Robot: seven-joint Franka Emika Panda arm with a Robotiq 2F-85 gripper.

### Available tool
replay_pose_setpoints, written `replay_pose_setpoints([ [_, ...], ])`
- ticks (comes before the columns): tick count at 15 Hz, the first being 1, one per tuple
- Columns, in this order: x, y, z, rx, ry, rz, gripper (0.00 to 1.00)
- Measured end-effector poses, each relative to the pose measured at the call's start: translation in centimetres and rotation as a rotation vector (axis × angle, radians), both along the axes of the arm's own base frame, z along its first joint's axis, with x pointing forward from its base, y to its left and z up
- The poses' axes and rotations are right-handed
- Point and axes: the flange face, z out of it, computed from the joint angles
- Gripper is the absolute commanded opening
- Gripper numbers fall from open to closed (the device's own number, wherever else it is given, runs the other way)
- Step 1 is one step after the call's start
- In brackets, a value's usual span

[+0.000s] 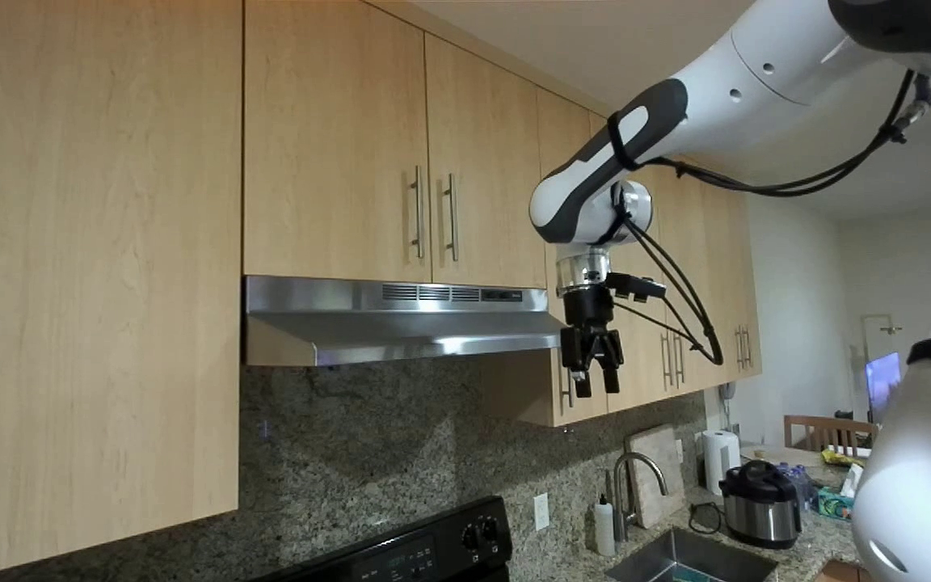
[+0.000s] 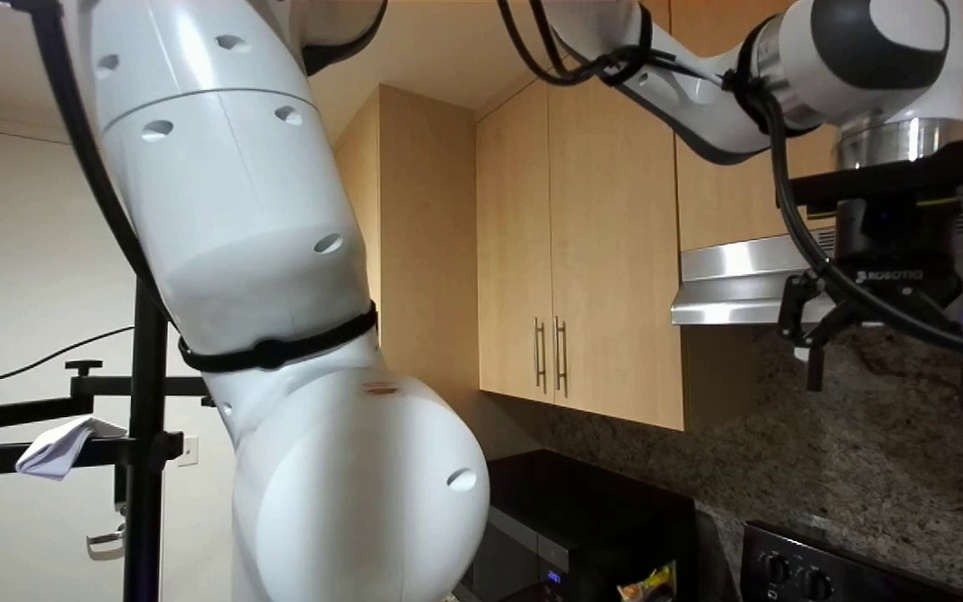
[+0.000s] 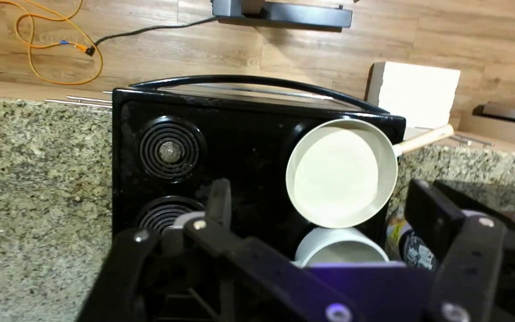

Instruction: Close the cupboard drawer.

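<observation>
Cupboard doors [image 1: 397, 153] sitting flush; gripper [image 2: 893, 386] hanging free, touching neither.
Above the steel range hood [image 1: 368, 325], left and right doors are both looking closed, no interior showing; which one the task is naming, I cannot tell. Fingers [image 2: 816, 369] are standing well apart with nothing between them, pointing down over the stove [image 3: 248, 156]. The step in hand is probably becoming a check and a careful retreat rather than a push. Doing it well is calling for backing the arm [image 1: 716, 105] off toward the near side and not letting the fingers hook the vertical bar handles [image 1: 419, 212] or clip the hood's front edge. If either door is proving slightly ajar, pressing flat beside its handle with fingers drawn together is likely working best.
</observation>
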Motion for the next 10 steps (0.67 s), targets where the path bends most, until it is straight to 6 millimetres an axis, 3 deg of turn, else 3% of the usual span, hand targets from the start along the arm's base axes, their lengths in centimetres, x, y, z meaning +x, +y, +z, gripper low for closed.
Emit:
replay_pose_setpoints([
  [10,2.3,3.6,-6.0,-0.157,0.204,0.237,1.0],
])
